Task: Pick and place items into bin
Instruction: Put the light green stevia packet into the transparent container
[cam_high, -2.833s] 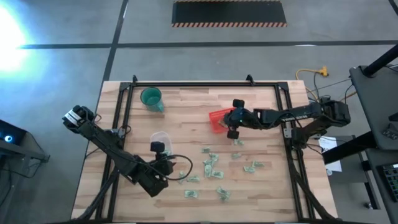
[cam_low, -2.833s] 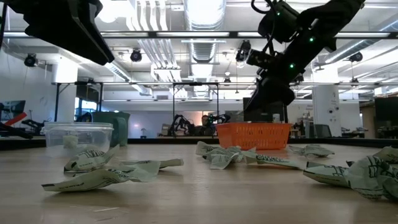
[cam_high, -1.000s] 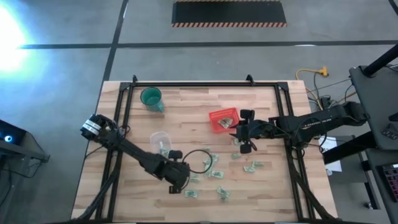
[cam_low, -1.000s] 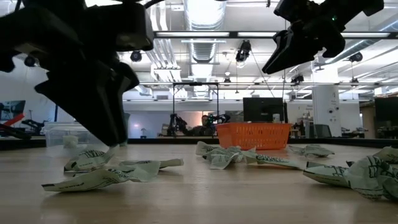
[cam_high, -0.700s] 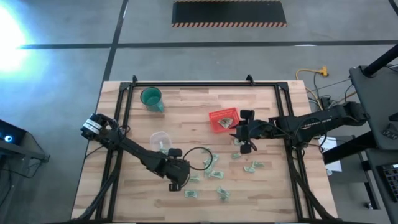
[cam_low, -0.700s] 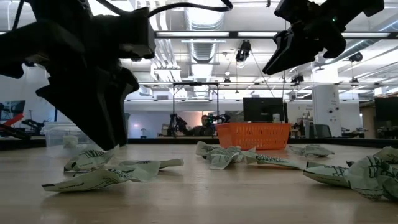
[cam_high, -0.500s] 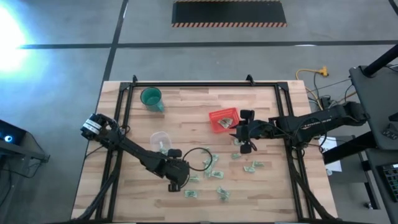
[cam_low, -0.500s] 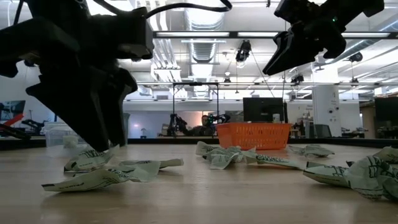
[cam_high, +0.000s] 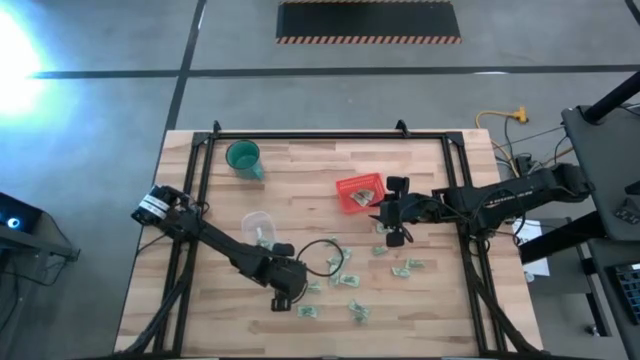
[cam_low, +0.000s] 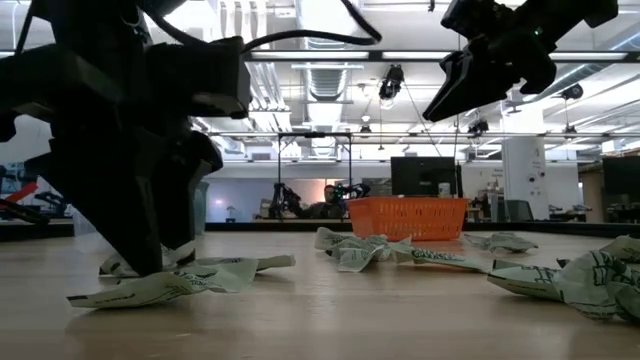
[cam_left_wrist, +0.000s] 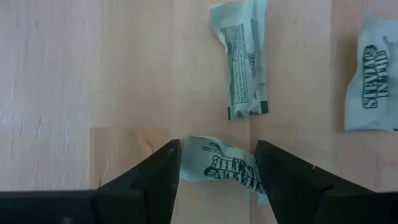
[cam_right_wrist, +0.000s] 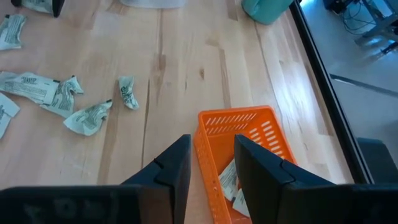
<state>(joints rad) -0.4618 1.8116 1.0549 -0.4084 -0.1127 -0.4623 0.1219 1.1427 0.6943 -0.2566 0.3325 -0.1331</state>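
Several pale green and white items (cam_high: 342, 272) lie scattered on the wooden table's near half. The bin, a red basket (cam_high: 358, 192), stands right of the middle with a few items inside (cam_right_wrist: 231, 177). My left gripper (cam_high: 285, 299) is low over the near-left items, pointing steeply down and open. Its fingers (cam_left_wrist: 163, 169) stand on either side of one crumpled item (cam_left_wrist: 221, 167) that lies flat on the wood; I cannot tell whether they touch it. My right gripper (cam_high: 378, 207) hangs open and empty above the bin's near right corner (cam_right_wrist: 205, 134), high over it in the low view (cam_low: 440, 105).
A teal cup (cam_high: 243, 157) stands at the far left. A clear plastic tub (cam_high: 257, 227) with items in it sits just beyond my left arm. Black frame rails (cam_high: 203, 190) run along the table's left, far and right edges. A cable loop (cam_high: 318, 256) hangs from my left arm.
My left gripper has sunk toward the table and now reaches down among the near-left items, hiding part of one in the low view. The items and the bin lie as before.
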